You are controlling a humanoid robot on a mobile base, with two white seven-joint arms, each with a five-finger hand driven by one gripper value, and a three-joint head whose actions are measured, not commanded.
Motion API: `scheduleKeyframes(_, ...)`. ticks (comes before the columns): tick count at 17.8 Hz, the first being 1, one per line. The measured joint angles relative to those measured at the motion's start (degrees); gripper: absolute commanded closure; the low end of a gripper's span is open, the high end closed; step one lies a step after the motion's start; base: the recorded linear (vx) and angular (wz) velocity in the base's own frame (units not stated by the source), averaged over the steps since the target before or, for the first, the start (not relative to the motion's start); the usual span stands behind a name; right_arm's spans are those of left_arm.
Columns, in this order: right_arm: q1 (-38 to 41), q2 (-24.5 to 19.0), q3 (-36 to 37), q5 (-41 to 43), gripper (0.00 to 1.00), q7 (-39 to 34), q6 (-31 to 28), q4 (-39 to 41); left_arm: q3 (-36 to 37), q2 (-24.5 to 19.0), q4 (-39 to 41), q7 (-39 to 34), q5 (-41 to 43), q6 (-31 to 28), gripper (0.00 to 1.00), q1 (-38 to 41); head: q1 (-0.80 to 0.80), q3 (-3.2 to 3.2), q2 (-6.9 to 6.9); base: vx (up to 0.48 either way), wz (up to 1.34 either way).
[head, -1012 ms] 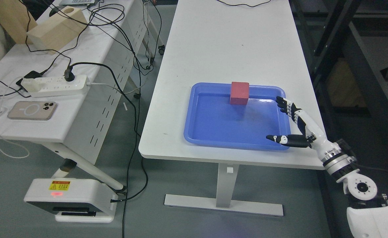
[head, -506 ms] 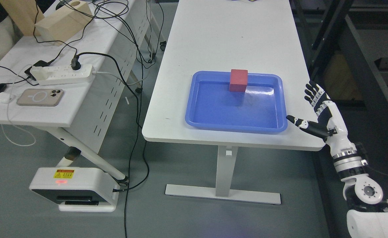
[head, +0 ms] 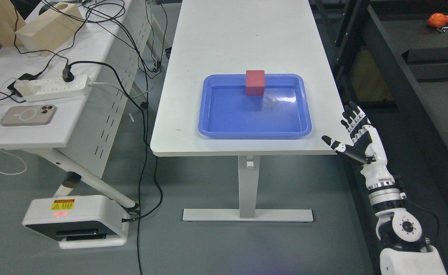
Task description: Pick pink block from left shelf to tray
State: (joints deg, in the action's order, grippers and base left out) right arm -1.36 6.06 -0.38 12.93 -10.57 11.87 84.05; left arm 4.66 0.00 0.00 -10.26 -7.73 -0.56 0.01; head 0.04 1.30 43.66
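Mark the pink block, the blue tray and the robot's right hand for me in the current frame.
pink block point(head: 255, 82), head view, on its front face.
blue tray point(head: 252, 133), head view, on its near rim.
right hand point(head: 355, 133), head view, on the palm, fingers spread, holding nothing.

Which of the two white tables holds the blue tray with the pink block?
The long white table in the middle: the blue tray sits near its front edge, pink block inside. The left desk carries cables, a power strip and a phone.

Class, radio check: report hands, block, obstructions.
Right hand open, empty, off table edge. Pink block in blue tray, far side. Nothing obstructing.
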Motion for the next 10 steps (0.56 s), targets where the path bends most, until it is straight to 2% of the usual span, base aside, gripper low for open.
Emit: scheduleKeyframes(10,1.2,-3.8,0.2,0.0,0.01,-2.5,-0.1,0.1,0.0,0.0,0.0,0.0,0.0,0.0,0.0,0.0,0.0,0.0,0.0,-0.015,-0.01)
